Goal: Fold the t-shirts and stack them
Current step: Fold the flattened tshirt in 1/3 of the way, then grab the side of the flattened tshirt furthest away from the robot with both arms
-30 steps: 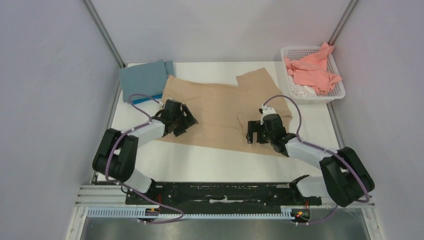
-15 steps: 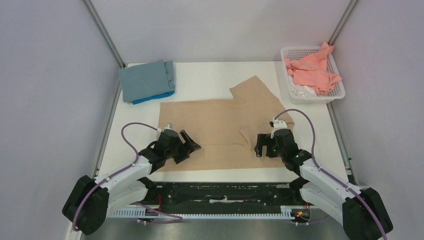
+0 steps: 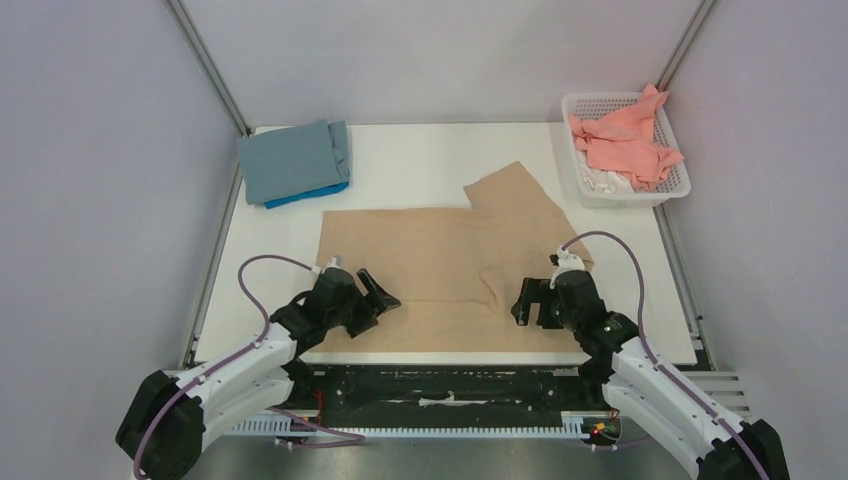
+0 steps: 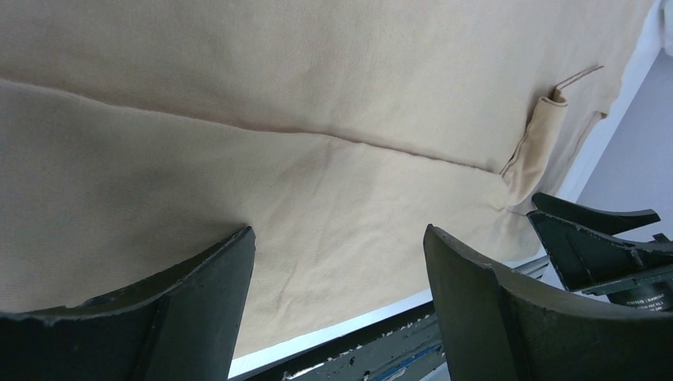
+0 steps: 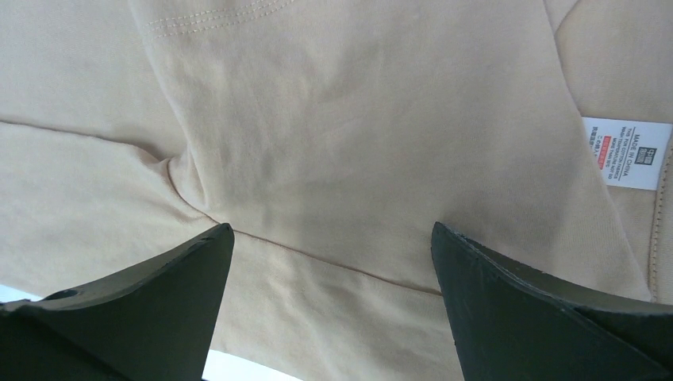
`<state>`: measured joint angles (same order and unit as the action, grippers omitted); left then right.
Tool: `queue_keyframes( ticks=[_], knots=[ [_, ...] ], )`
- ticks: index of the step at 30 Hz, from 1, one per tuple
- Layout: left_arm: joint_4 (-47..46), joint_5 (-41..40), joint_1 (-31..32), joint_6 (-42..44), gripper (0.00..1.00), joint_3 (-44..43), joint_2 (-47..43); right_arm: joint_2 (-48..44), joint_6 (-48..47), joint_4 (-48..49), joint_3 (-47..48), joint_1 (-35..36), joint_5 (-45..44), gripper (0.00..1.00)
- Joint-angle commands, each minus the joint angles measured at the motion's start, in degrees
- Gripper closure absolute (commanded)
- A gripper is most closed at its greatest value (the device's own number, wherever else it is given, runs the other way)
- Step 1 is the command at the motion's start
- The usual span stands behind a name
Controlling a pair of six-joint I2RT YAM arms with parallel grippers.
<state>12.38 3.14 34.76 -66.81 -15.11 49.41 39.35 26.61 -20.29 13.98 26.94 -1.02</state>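
Top external: two folded shirts (image 3: 292,160) are stacked, beige shirt (image 3: 440,265) is judged part-folded under left gripper (image 3: 385,293) and right gripper (image 3: 527,305) — both spread, empty — pink shirt (image 3: 625,140) is left in basket (image 3: 600,98).

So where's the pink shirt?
In the top view, the pink shirt sits crumpled in the white basket at the far right corner of the table, beyond the beige shirt.
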Motion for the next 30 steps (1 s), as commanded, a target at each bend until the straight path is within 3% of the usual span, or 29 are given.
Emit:
queue_keyframes(
  ticks=[1,6,14,18,23,30],
  knots=[
    [9.8,0.2,0.8,-0.6,0.14,1.5,1.8,-1.9,4.4,-17.3,-1.4,0.7,-0.7,0.02],
    [14.3,-0.7,1.0,1.7,0.14,-1.3,-2.4,-3.4,2.2,-15.7,5.4,0.6,-5.8,0.02],
    [22.7,-11.3,0.6,9.0,0.14,-18.3,-0.8,-2.4,-0.9,-9.9,17.4,0.6,-11.6,0.02],
    [23.1,-19.3,-5.5,14.4,0.14,-29.6,7.9,-1.7,1.4,-1.8,17.1,0.6,-13.8,0.02],
    [11.1,-11.6,-22.5,17.6,0.14,-35.9,22.4,0.6,1.7,5.3,16.3,0.6,-16.9,0.02],
    [8.7,-15.4,-32.5,19.8,0.15,-50.3,47.4,5.0,-2.7,7.7,15.6,0.6,-19.0,0.02]
  ],
)
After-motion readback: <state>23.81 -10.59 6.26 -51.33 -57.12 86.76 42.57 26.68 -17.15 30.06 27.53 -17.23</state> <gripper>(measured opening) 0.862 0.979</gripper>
